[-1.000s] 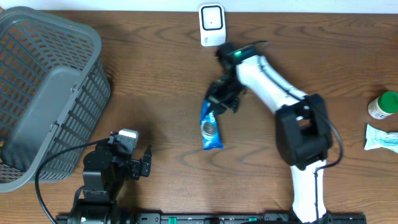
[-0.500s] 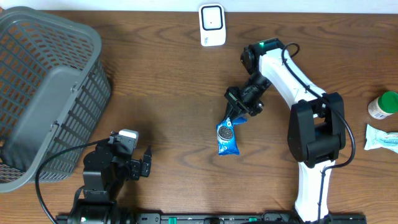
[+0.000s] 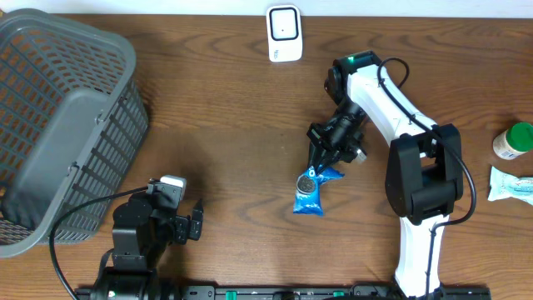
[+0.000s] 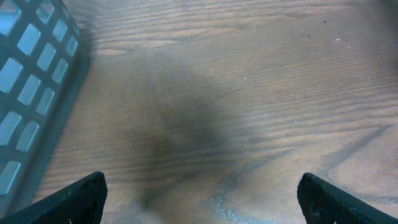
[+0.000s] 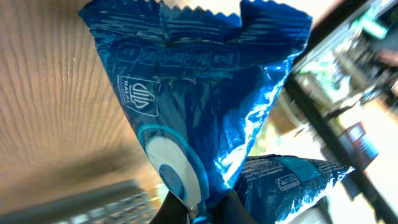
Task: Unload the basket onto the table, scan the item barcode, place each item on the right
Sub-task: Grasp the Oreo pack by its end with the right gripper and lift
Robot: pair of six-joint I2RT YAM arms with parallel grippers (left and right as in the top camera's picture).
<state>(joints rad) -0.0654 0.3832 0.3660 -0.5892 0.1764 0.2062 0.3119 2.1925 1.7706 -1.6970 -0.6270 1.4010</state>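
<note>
With right gripper (image 3: 323,162) pinching the blue snack packet (image 3: 310,190) by its middle over mid-table, well apart from the white scanner (image 3: 284,33), and left gripper (image 4: 202,196) spread wide and idle, carry slowly toward it, barcode side squared to its window, without swinging.

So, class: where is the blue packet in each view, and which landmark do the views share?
Overhead: packet right of centre, at the right arm's tip.
Left wrist: not in it.
Right wrist: packet fills the middle.
Shared landmark: the wood table.
</note>
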